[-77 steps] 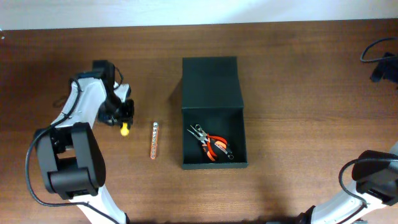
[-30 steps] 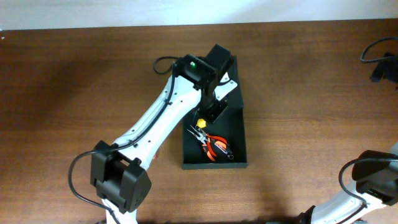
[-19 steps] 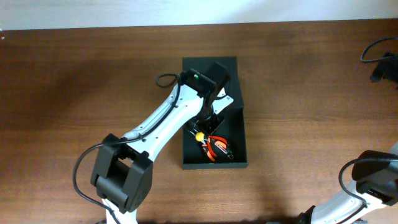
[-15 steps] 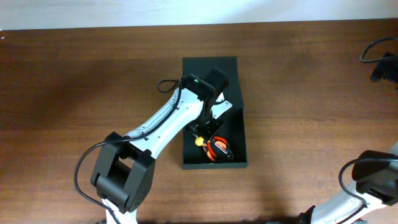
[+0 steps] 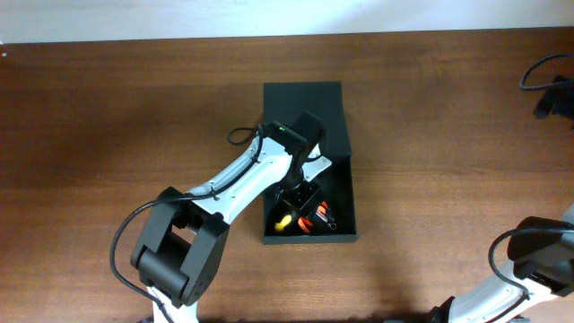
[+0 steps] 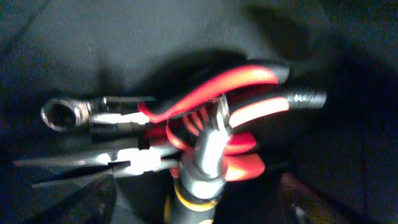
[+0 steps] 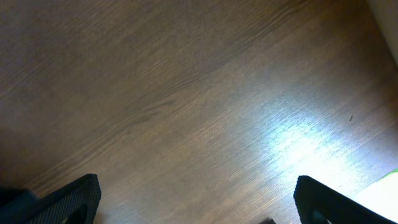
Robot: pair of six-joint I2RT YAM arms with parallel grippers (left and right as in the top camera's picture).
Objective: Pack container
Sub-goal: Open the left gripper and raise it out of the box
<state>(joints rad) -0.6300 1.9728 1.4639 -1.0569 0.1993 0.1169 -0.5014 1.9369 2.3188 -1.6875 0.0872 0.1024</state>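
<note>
The dark container lies mid-table with its flap lid folded back. Inside it are orange-handled pliers and a yellow-handled screwdriver near the front left corner. My left gripper reaches down into the box. In the left wrist view the left gripper is open, its dark fingers well clear on both sides of the screwdriver, which rests on the pliers beside a ring wrench. My right gripper is open over bare wood.
The brown wooden table surrounds the box. My left arm crosses the box's left wall. The right arm's base stands at the lower right, and dark cabling sits at the far right edge.
My left gripper has moved toward the box's front and opened. The yellow-handled screwdriver has left it and now lies in the box by the pliers. The right arm has not moved.
</note>
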